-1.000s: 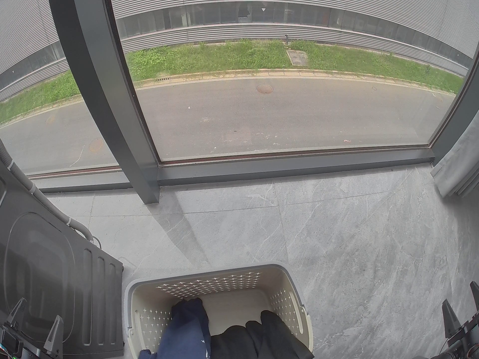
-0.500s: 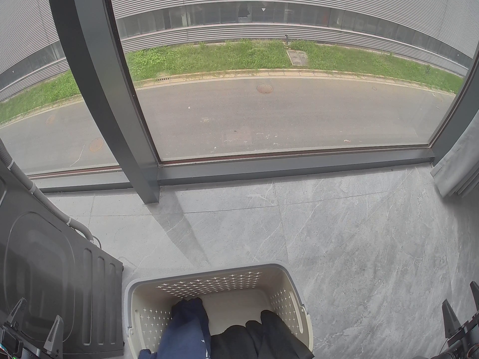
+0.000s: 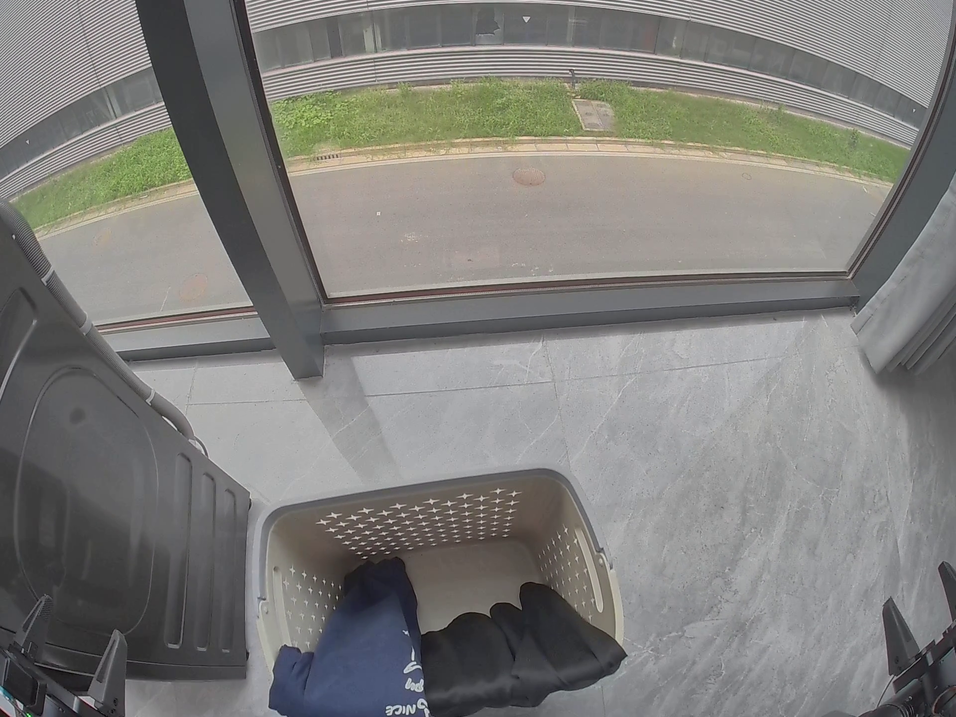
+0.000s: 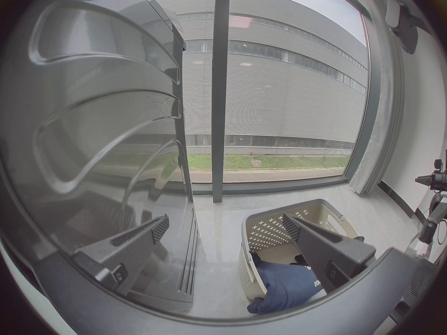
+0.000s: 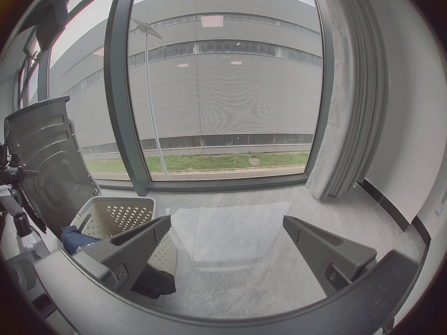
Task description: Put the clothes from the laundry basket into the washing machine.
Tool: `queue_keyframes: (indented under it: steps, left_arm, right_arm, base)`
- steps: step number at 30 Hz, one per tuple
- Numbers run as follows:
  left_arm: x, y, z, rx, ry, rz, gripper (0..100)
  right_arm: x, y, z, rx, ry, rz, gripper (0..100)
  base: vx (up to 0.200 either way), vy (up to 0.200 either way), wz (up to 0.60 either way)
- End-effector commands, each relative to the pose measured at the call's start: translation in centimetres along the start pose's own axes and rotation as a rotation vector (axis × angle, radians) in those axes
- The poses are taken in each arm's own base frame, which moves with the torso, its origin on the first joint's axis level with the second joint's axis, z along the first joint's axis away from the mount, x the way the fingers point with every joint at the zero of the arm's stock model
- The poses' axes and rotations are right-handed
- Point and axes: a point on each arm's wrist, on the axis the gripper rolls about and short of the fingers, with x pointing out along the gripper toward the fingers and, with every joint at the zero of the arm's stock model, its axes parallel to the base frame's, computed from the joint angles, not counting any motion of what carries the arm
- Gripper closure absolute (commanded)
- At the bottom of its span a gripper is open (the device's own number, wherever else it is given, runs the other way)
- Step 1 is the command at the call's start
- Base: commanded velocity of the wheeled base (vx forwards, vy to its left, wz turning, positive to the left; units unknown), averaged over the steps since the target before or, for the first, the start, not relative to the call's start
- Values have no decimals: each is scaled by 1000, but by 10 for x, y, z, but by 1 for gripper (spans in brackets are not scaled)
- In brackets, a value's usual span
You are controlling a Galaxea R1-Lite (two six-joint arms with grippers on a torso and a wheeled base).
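Currently both garments are sitting in the basket point(image 3: 428, 522) on the floor: a blue top point(image 3: 363, 639) is draping over its near rim, and a black piece point(image 3: 518, 654) is slumping beside it. The washer point(image 3: 110, 520) is standing just beside the basket, showing a ribbed grey panel. The left gripper point(image 4: 223, 222) is hanging near the basket's washer side, and the right gripper point(image 5: 226, 222) well off its opposite side. Both are holding their fingers spread, gripping nothing. Being soft, light and floppy, the cloth is probably calling for a pinch on a bunched fold at the rim.
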Motion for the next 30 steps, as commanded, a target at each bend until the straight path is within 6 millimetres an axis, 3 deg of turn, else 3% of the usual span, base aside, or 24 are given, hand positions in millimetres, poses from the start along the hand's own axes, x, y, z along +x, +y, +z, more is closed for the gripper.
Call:
queue_keyframes:
  steps: [1,30]
  left_arm:
    - [0,0,-4,-1,1,1,0]
    - [0,0,-4,-1,3,1,0]
  right_arm:
    - [0,0,-5,-1,1,1,0]
    - [0,0,-5,-1,0,1,0]
  base:
    - [-200,0,0]
    - [-200,0,0]
